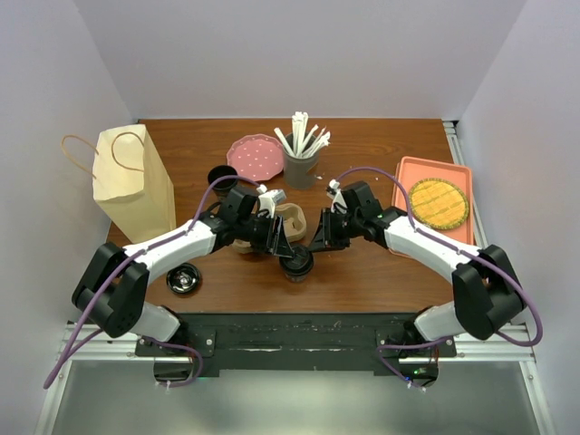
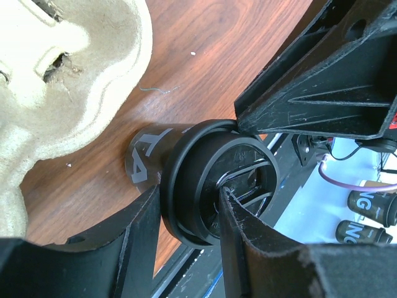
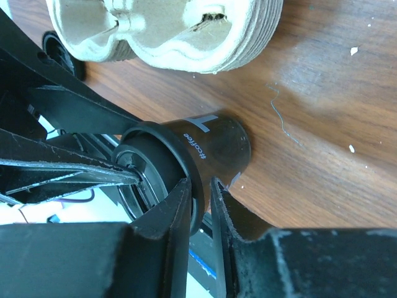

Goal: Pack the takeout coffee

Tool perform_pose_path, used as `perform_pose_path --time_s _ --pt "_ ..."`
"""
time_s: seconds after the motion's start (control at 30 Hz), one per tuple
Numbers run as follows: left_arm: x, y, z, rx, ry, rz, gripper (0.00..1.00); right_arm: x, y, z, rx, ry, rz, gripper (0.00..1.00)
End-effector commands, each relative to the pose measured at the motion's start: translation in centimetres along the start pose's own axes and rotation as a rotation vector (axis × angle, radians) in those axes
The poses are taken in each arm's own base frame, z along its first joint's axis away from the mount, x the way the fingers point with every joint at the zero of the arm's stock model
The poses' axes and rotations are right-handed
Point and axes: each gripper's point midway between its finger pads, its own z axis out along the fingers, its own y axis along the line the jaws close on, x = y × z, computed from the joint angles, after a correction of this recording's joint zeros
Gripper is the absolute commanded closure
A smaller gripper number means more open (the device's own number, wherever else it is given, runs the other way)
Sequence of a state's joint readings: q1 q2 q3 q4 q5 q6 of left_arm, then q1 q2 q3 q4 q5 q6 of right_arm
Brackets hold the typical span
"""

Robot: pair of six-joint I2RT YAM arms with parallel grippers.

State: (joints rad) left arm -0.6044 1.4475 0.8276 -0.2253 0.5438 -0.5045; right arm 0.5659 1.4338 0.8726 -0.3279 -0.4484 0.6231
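The top view looks down from above and behind the arm bases and takes in the whole table (image 1: pixel 362 272). Each wrist view looks from very near, low over the wood, toward the middle. All three share the cup (image 1: pixel 296 265) and the carrier (image 1: pixel 288 217); the wrist views see them from opposite sides.

top view: takeout coffee (image 1: pixel 297 266) partly hidden, a strip of its side seen

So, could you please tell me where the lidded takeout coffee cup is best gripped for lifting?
Grip the takeout coffee cup on its wall just under the lid, coming from above with a finger on each side. It stands upright, and the lid's rim overhangs the tapered wall, a ledge against slipping; the lid alone might pop off.
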Motion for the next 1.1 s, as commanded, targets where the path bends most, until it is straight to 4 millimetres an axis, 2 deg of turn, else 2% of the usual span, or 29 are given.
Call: perform_pose_path --time_s 0.0,0.13,0.27,0.3,0.37,0.4,0.5,0.57,0.7,0.8,0.83,0.87,0.9,0.97,1.07 --pt "5.7 6.0 0.4 -0.235 0.156 -0.053 0.64 4.0 -5.0 1.4 0.144 0.085 0.028 0.80" --pt "6.5 6.3 0.4 -0.239 0.166 -0.069 0.64 3.6 -5.1 2.0 0.128 0.058 0.018 0.80" --pt "6.4 6.5 0.2 -0.255 0.161 -0.073 0.64 1.4 -3.6 1.6 0.111 0.020 -0.013 0.78" --pt "6.4 6.6 0.1 -0.261 0.159 -0.076 0.64 -0.1 -2.3 1.2 0.095 -0.009 -0.033 0.75" --pt "6.4 6.7 0.0 -0.277 0.156 -0.080 0.64 -1.0 -1.8 0.5 0.114 -0.010 -0.033 0.73" --pt "6.5 6.9 -0.1 -0.284 0.157 -0.086 0.64 -2.6 -0.8 -0.1 0.116 -0.046 -0.046 0.71" --pt "6.7 7.1 -0.1 -0.294 0.161 -0.093 0.64 -3.4 -0.4 -1.5 0.154 -0.051 -0.038 0.68" --pt "6.8 7.1 0.0 -0.294 0.159 -0.099 0.64 -2.9 -0.2 -2.2 0.157 -0.039 -0.025 0.67" --pt "6.9 7.1 0.0 -0.294 0.152 -0.116 0.64 -2.0 1.5 -4.3 0.092 -0.062 -0.006 0.62" --pt "7.3 7.0 0.1 -0.285 0.153 -0.131 0.64 -1.4 3.0 -5.1 0.001 -0.077 0.000 0.60" --pt "7.2 7.0 0.1 -0.284 0.149 -0.132 0.64 -0.7 3.8 -5.2 -0.053 -0.052 0.005 0.60" --pt "7.3 7.1 0.2 -0.285 0.148 -0.135 0.64 0.3 3.4 -4.8 -0.068 -0.030 0.018 0.60" --pt "7.3 7.1 0.1 -0.288 0.149 -0.137 0.64 0.3 3.8 -4.7 -0.098 -0.038 0.014 0.60" --pt "7.4 7.2 0.1 -0.290 0.150 -0.141 0.64 1.8 3.6 -4.2 -0.134 0.000 0.036 0.60" --pt "7.4 7.3 0.2 -0.295 0.148 -0.145 0.64 3.0 4.0 -3.5 -0.181 0.037 0.037 0.60"
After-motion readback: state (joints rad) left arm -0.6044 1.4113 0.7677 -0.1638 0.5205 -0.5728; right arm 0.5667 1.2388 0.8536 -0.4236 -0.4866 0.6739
